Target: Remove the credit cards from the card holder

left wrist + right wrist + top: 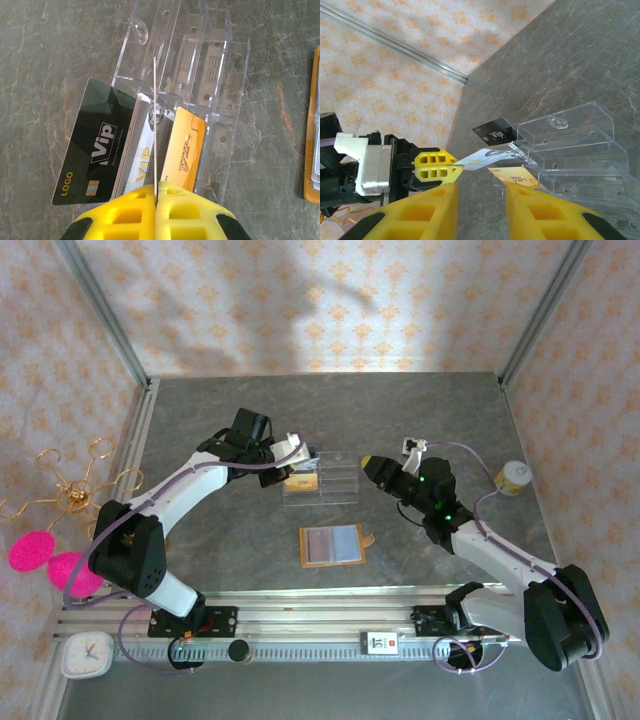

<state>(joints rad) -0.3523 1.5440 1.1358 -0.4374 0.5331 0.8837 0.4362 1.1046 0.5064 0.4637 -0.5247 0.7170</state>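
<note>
1. The card holder (pixel 333 545) lies open and flat in the middle of the table (pixel 220 420). It is nearer the arm bases than the clear stand (pixel 335 485) and apart from it. Neither gripper touches it.
2. The left gripper (pixel 156 189) is closed on one end of a single card. From the left wrist this held card (pixel 485 157) shows edge-on, as a thin line reaching out over the stand's slots. From the right wrist its face looks pale.
3. Three more cards sit at the left end of the stand: a black card (pixel 92 155), a white card (pixel 135 165) and a gold card (pixel 182 150). They lean side by side, with the held card over the white one. Which slot each stands in is hard to tell through the clear walls.
4. The right gripper (pixel 480 189) has its jaws apart with nothing between them. It hangs just to the right of the stand, pointing towards it.
5. The task looks well along, since four cards are out of the card holder and three of them are parked at the stand.
6. What is left, as I judge it, is to set the held card down and then deal with whatever remains in the sleeves. From above the sleeves look grey-blue, with a reddish patch on the left side that may be a card inside. It is too small to be sure.
</note>
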